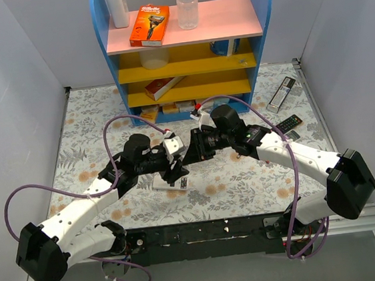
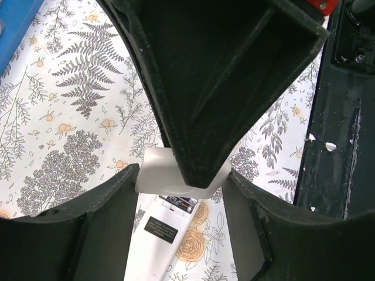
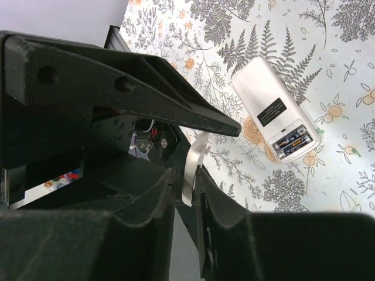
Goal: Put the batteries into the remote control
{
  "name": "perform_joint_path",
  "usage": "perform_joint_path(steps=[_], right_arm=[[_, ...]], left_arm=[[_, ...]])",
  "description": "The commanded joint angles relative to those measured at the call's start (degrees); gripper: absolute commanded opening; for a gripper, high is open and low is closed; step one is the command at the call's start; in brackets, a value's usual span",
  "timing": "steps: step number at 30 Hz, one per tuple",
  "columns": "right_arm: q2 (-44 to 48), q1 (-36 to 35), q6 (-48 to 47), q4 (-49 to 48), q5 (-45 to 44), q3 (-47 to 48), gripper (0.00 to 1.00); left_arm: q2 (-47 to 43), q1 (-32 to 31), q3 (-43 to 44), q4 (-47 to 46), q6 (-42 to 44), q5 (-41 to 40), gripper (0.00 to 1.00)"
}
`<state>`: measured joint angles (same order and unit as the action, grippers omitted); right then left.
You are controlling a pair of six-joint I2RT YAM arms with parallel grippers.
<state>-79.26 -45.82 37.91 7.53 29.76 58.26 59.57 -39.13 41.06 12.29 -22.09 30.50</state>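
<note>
The small white remote control [image 1: 176,184] lies back up on the floral mat, its black label showing. It also shows in the left wrist view [image 2: 153,240] and the right wrist view [image 3: 266,99]. Its compartment is uncovered, with batteries [image 3: 293,142] seated in it, also seen in the left wrist view [image 2: 181,203]. A thin white battery cover [image 2: 153,172] hangs just above that end. My right gripper [image 3: 186,172] pinches the cover's [image 3: 194,167] faces. My left gripper [image 2: 183,170] spans the cover, its fingers against the two side edges. Both grippers, left [image 1: 175,173] and right [image 1: 190,155], meet over the remote.
A blue shelf unit [image 1: 103,42] stands at the back with a razor box [image 1: 149,25] and a bottle [image 1: 187,6]. A silver remote [image 1: 281,94] and a black remote [image 1: 288,124] lie at the right. The black front rail [image 2: 340,146] is close by.
</note>
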Motion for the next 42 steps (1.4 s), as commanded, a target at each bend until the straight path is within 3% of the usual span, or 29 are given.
perform_joint_path(steps=[1,7,8,9,15,23,28,33,42], right_arm=[[0.16,-0.32,1.55,-2.34,1.35,-0.86,0.22],[1.92,-0.23,3.48,-6.74,-0.4,-4.99,0.03],[2.18,-0.14,3.92,-7.0,-0.75,-5.87,0.01],[2.71,0.03,4.19,-7.0,-0.93,-6.57,0.01],[4.82,1.44,6.56,-12.8,-3.21,-11.67,0.01],[5.88,2.23,10.51,-24.13,-3.83,-20.54,0.01],[5.52,2.23,13.15,-33.18,-5.4,-26.17,0.01],[4.04,2.67,16.4,-41.88,-6.47,-33.19,0.01],[-1.76,3.99,19.13,-55.68,-6.82,-41.29,0.01]], left_arm=[[-0.33,-0.41,2.1,0.8,-0.23,-2.11,0.34],[-0.95,-0.42,1.04,0.71,-3.65,-6.15,0.62],[-1.12,-0.42,0.61,0.8,-4.36,-7.29,0.65],[-1.3,-0.33,0.34,0.54,-5.24,-7.82,0.75],[-3.05,-0.33,-2.9,-2.09,-16.83,-13.95,0.98],[-5.96,0.72,-6.34,1.32,-39.68,-32.23,0.98],[-5.69,4.85,-8.54,6.95,-50.75,-35.95,0.98],[-7.44,11.71,-11.52,6.43,-53.41,-32.26,0.98],[-13.78,12.24,-15.13,2.83,-53.5,-32.7,0.98]])
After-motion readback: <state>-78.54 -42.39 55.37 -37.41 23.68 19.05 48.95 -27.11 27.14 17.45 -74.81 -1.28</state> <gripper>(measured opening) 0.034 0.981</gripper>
